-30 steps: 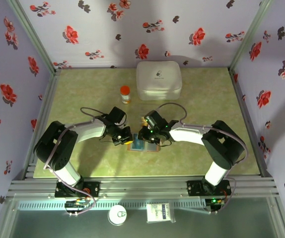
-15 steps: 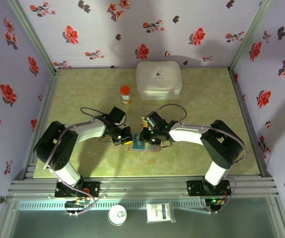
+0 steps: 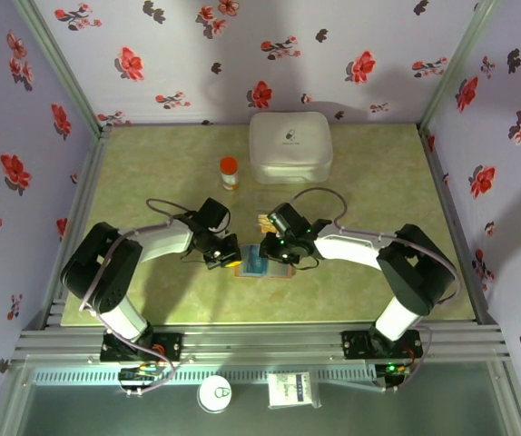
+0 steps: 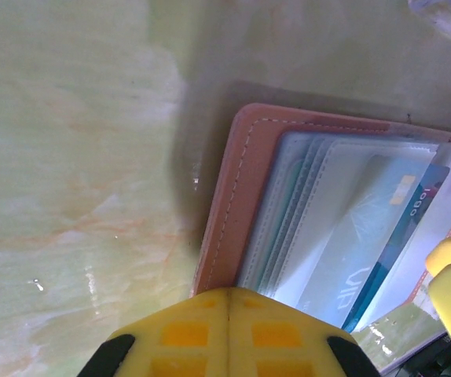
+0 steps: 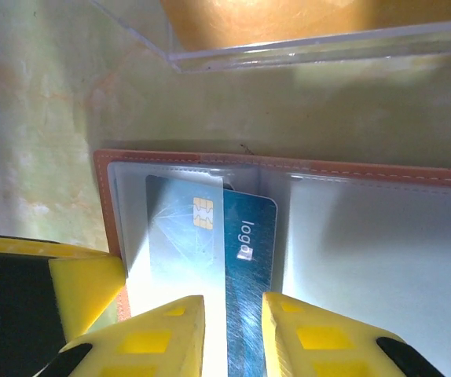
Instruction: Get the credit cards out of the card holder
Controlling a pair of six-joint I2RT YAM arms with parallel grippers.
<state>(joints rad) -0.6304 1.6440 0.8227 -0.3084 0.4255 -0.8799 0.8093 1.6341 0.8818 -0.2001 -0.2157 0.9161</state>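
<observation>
While scanning from the left, find left gripper point(image 3: 227, 257) with jaws pressed fully together, tips at the brown left border of card holder point(image 4: 233, 196), spread open flat on table point(image 3: 152, 173) between both arms. See teal and blue credit cards point(image 5: 249, 236) in its left clear pocket. Further right, find right gripper point(image 5: 233, 314) with jaws a narrow gap apart, astride the blue card, nothing pinched between.

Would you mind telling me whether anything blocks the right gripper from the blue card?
Nothing visible does. The blue card sticks out of its clear pocket, its bare end between the parted fingers of the right gripper. The left gripper sits at the edge of the card holder.
</observation>
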